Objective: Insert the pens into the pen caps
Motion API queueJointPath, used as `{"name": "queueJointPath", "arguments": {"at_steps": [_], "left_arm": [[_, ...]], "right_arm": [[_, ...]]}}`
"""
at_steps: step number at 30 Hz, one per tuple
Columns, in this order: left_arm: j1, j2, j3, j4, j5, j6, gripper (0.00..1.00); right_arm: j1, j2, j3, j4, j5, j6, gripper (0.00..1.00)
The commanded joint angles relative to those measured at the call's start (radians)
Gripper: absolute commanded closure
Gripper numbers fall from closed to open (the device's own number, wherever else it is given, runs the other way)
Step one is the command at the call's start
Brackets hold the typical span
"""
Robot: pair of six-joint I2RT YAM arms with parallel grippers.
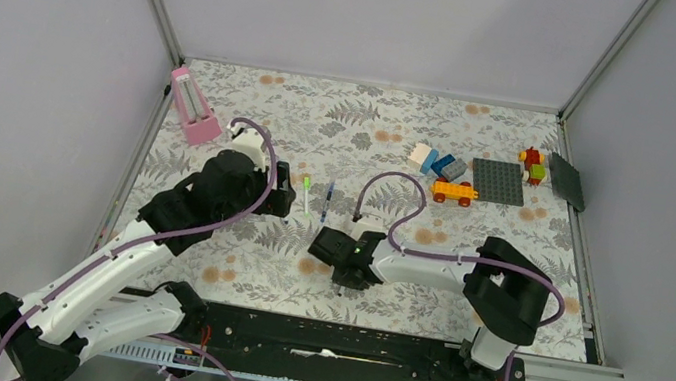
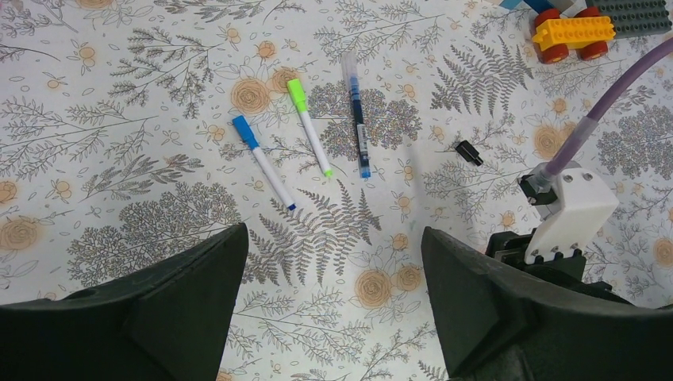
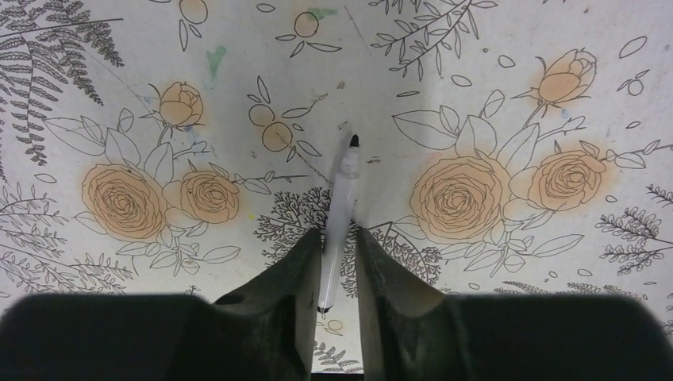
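My right gripper (image 3: pixel 340 246) is closing on a white pen (image 3: pixel 343 186) with a bare black tip, which lies on the flowered mat; in the top view the gripper (image 1: pixel 346 279) is near the middle of the table's front edge. My left gripper (image 2: pixel 333 305) is open and empty, and shows in the top view (image 1: pixel 281 192) too. Ahead of it lie a white pen with a light blue cap (image 2: pixel 262 163), a white pen with a green cap (image 2: pixel 309 131) and a dark blue pen (image 2: pixel 358 119). A loose black cap (image 2: pixel 469 152) lies to their right. The green-capped pen (image 1: pixel 306 194) and the dark blue pen (image 1: pixel 326 201) also show from above.
A pink holder (image 1: pixel 193 106) stands at the back left. Toy bricks (image 1: pixel 437 161), a yellow toy car (image 1: pixel 453 192), a grey baseplate (image 1: pixel 499 181) and a dark plate (image 1: pixel 568 181) lie at the back right. Purple cables loop over both arms.
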Motion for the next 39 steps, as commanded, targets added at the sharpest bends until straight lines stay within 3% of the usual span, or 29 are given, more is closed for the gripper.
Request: {"name": "queueJointPath", "arguments": {"at_steps": [1, 7, 11, 19, 25, 28, 39], "left_arm": [[0.001, -0.02, 0.001, 0.023, -0.006, 0.022, 0.13], [0.001, -0.021, 0.0, 0.025, -0.001, 0.02, 0.13], [0.001, -0.032, 0.0, 0.034, 0.022, 0.018, 0.13], [0.003, -0.16, -0.046, 0.174, 0.235, -0.038, 0.1], [0.003, -0.168, -0.053, 0.25, 0.349, -0.077, 0.16], [0.003, -0.17, -0.07, 0.328, 0.421, -0.111, 0.19], [0.003, -0.063, -0.095, 0.559, 0.682, -0.211, 0.34]], "right_arm": [[0.011, 0.048, 0.003, -0.038, 0.007, 0.048, 0.75], [0.011, 0.061, 0.026, -0.048, 0.037, 0.008, 1.0], [0.011, 0.004, 0.012, 0.052, 0.072, -0.102, 1.0], [0.011, -0.215, -0.044, 0.323, 0.202, -0.4, 1.0], [0.009, -0.527, -0.299, 0.811, 0.205, -0.643, 1.0], [0.009, -0.651, -0.376, 0.962, 0.147, -0.742, 1.0], [0.01, -0.772, -0.414, 1.085, -0.054, -0.889, 1.0]]}}
